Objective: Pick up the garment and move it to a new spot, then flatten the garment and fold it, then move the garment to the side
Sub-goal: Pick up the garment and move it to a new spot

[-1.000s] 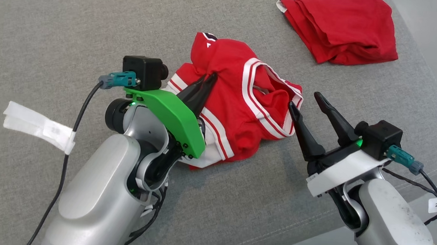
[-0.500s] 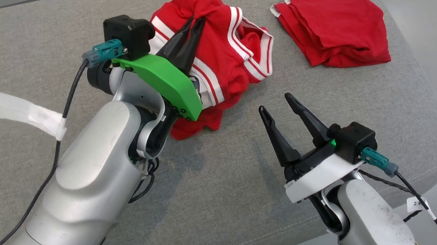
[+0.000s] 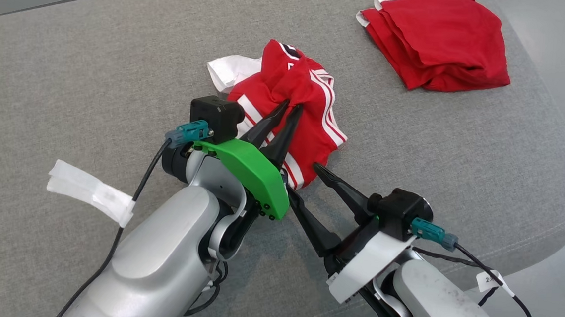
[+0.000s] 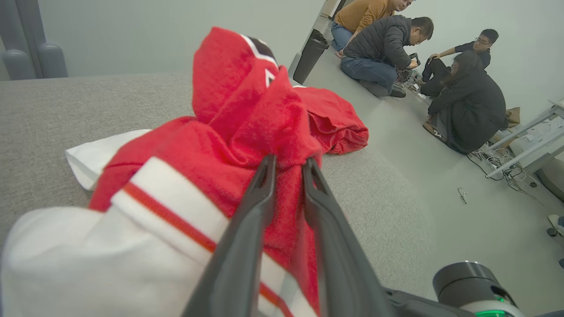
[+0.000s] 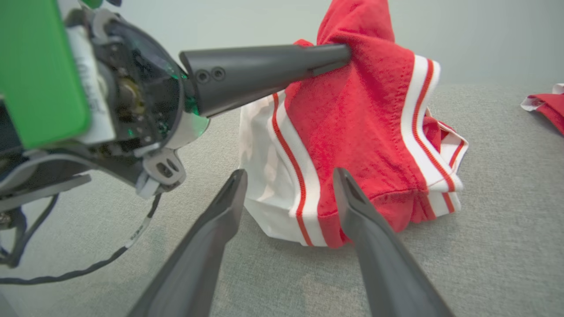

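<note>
The garment (image 3: 309, 130) is a crumpled red piece with white stripes and a white part, bunched on the grey cushion. My left gripper (image 3: 290, 107) is just starting to open on a fold near its top, pulling the cloth up into a peak; in the left wrist view the gripper (image 4: 288, 163) pinches red cloth of the garment (image 4: 229, 132). My right gripper (image 3: 306, 180) is open, low at the garment's near edge, partly under the left wrist's green plate. In the right wrist view the gripper (image 5: 290, 174) points at the garment's (image 5: 361, 123) lower hem without touching it.
A folded red pile (image 3: 440, 40) lies at the far right of the grey cushion (image 3: 510, 169), whose rounded edge drops to the floor on the right. White tape (image 3: 86, 189) wraps the left arm's cable. Several people (image 4: 396, 39) sit on the floor beyond.
The left gripper, still holding the garment, lifted it up and away, then brought it down toward the cushion's middle. The right gripper moved left to the garment's near edge, staying open.
</note>
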Motion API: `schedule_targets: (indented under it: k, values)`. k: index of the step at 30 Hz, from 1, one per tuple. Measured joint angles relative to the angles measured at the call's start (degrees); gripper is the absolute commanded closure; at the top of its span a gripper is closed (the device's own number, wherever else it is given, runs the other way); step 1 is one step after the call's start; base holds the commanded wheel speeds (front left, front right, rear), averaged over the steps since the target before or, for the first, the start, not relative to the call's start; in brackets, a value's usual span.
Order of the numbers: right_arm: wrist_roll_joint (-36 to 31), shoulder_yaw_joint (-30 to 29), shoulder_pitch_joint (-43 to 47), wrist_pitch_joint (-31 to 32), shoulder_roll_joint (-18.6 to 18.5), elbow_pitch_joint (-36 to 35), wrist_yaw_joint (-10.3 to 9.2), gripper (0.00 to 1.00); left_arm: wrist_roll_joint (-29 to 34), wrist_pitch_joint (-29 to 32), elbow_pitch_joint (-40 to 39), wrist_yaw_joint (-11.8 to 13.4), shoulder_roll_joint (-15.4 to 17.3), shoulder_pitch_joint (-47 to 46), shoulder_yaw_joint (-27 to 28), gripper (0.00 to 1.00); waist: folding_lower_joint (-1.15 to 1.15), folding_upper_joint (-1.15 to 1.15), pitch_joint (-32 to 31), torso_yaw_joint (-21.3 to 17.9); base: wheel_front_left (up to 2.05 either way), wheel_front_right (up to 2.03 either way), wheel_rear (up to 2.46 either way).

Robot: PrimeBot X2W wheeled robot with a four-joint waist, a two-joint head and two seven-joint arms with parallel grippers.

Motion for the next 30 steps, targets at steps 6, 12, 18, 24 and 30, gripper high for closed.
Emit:
schedule_targets:
  k: [6, 12, 18, 24, 30]
  values:
    - [0.84, -1.62, 0.03, -0.01, -0.53, 1.33, 0.00, 0.00, -0.45, -1.09, 1.43, 0.00, 0.02, -0.60, -1.13, 0.00, 0.00, 0.00, 0.26, -1.34, 0.00, 0.00, 0.00]
    - [2.24, -4.76, 2.24, 0.00, -0.90, 1.96, -0.01, 0.00, -0.05, -2.45, 2.82, 0.00, 0.02, -1.42, -1.42, 0.00, 0.00, 0.00, -0.18, -0.75, 0.00, 0.00, 0.00]
    - [4.74, -4.57, 6.82, 0.00, -0.75, 3.57, -0.01, 0.00, 0.55, -3.63, 2.57, 0.00, 0.03, -1.55, -1.81, 0.00, 0.00, 0.00, -0.62, 0.81, 0.00, 0.00, 0.00]
    - [6.48, -4.20, 7.23, 0.00, 0.26, 5.03, -0.01, 0.00, 0.16, -5.49, 0.43, 0.01, 0.04, -1.55, -4.63, 0.00, 0.00, 0.00, -1.32, 3.41, 0.00, 0.00, 0.00]
    - [9.59, -4.82, 7.17, 0.00, 1.16, 7.51, -0.01, 0.00, 4.72, -6.87, 0.70, 0.01, 0.03, -1.74, -6.25, 0.00, 0.00, 0.00, -2.46, 5.77, 0.00, 0.00, 0.00]
